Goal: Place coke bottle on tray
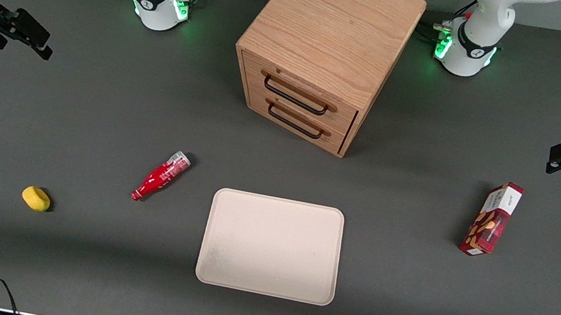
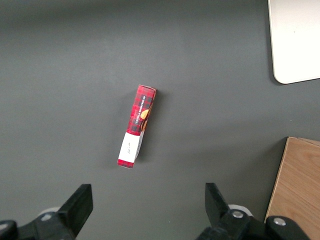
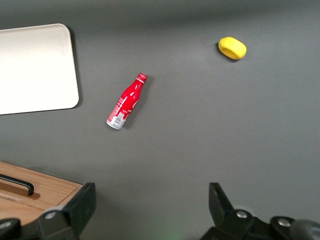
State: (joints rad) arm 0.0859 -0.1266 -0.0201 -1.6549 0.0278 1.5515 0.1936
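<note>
One coke bottle lies on its side on the dark table, beside the tray toward the working arm's end and apart from it; its red cap points toward the front camera and its clear base away from it. One beige tray rests flat near the table's front edge, in front of the wooden cabinet, with nothing on it. One cabinet with two drawers, each bearing one dark handle, stands nearer the table's back edge. One yellow object lies toward the working arm's end, nearer the front edge than the bottle. One red snack box lies toward the parked arm's end. The right gripper hangs above the table at the working arm's end, well apart from the bottle, its two fingers spread wide and holding nothing.
</note>
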